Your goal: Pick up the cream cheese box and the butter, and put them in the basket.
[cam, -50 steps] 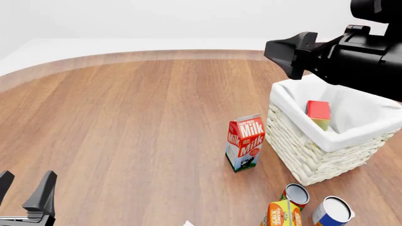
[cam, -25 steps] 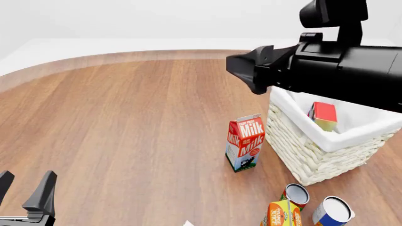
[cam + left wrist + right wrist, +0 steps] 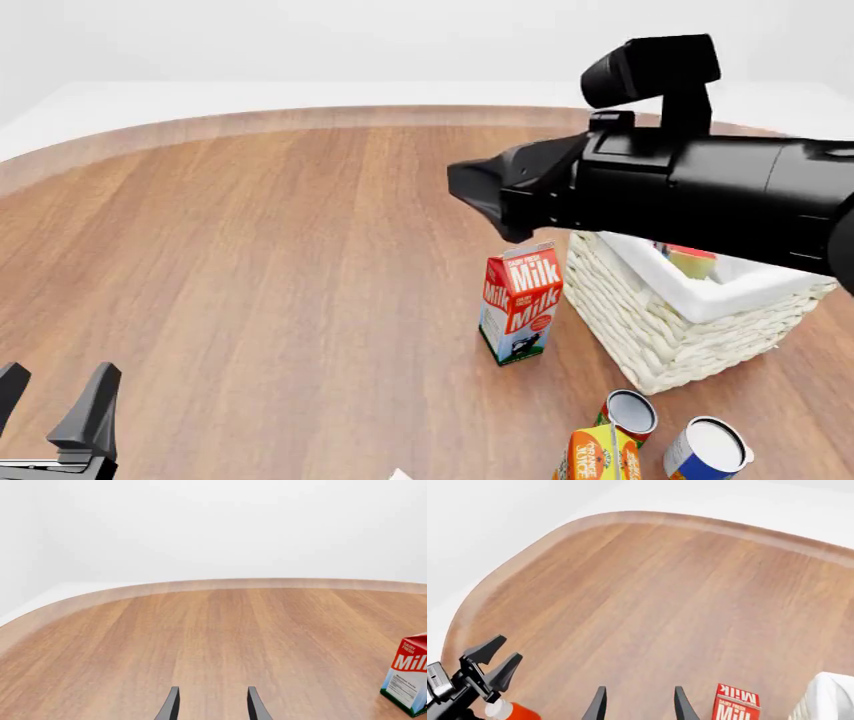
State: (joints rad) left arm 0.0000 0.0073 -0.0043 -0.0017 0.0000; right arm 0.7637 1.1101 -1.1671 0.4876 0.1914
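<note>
On the smooth, wood-grained table (image 3: 267,270), rounded along its far edge, stands a gabled red-and-white milk carton (image 3: 521,302), upright, just beside the basket (image 3: 667,325) — cream-white woven wicker, square, with a white cloth liner folded over its rim. Much of the basket is hidden behind the bulky black right arm (image 3: 694,190), which stretches across above it; a red and yellowish corner peeking out inside (image 3: 687,258) may be the butter, though too little shows to be sure. The right gripper (image 3: 637,702) has its fingers parted with nothing between them. The left gripper (image 3: 54,415), low at the near left edge and partly cut off, is likewise spread and empty. Wide bare wood lies between it and the milk. Near the bottom edge sit two open-topped cans (image 3: 707,450) and an orange-yellow carton (image 3: 598,455), cropped.
</note>
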